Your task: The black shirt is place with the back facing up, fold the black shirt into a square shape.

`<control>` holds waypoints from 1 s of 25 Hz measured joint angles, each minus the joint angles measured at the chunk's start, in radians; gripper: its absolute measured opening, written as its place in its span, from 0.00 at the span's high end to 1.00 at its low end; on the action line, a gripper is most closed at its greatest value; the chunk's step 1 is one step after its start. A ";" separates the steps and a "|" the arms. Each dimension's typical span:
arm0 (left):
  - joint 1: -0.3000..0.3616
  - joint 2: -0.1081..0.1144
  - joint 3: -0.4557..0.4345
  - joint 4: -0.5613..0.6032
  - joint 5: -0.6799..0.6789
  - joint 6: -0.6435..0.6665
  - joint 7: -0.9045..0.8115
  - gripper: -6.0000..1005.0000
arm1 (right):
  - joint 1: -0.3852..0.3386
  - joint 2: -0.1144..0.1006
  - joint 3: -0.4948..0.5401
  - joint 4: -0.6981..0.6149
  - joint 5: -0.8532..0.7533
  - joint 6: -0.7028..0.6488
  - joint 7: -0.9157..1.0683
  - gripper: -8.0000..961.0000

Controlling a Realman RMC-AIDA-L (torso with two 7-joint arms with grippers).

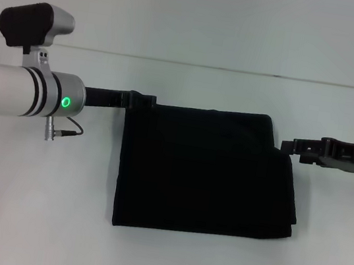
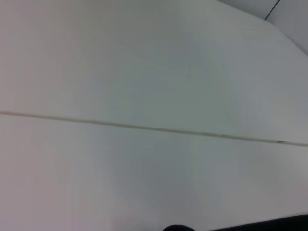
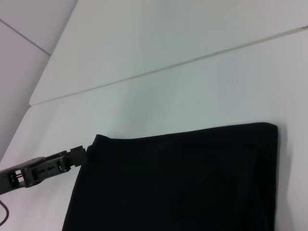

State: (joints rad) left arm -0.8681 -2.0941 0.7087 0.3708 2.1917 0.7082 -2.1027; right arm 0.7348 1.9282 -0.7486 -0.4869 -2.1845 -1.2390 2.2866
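The black shirt (image 1: 205,170) lies flat mid-table, folded into a rough rectangle with layered edges along its right side. The right wrist view shows its far part (image 3: 183,178). My left gripper (image 1: 147,100) sits at the shirt's far left corner and touches the cloth there; the same gripper appears in the right wrist view (image 3: 81,155) at that corner. My right gripper (image 1: 287,147) hovers just off the shirt's right edge, near the far right corner, apart from the fabric. The left wrist view shows only white table and a dark sliver at its edge.
The white table (image 1: 31,217) surrounds the shirt, with a seam line (image 1: 239,71) running across the back. My left arm's white forearm (image 1: 23,93) reaches in from the left above the table.
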 joint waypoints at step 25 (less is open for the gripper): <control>-0.007 -0.017 0.040 -0.003 0.001 -0.001 0.006 0.05 | 0.051 0.081 0.013 0.094 0.154 0.145 -0.105 0.26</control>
State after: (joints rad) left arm -0.8754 -2.1107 0.7486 0.3679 2.1930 0.7068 -2.0965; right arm 0.7857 2.0089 -0.7359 -0.3927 -2.0304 -1.0939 2.1817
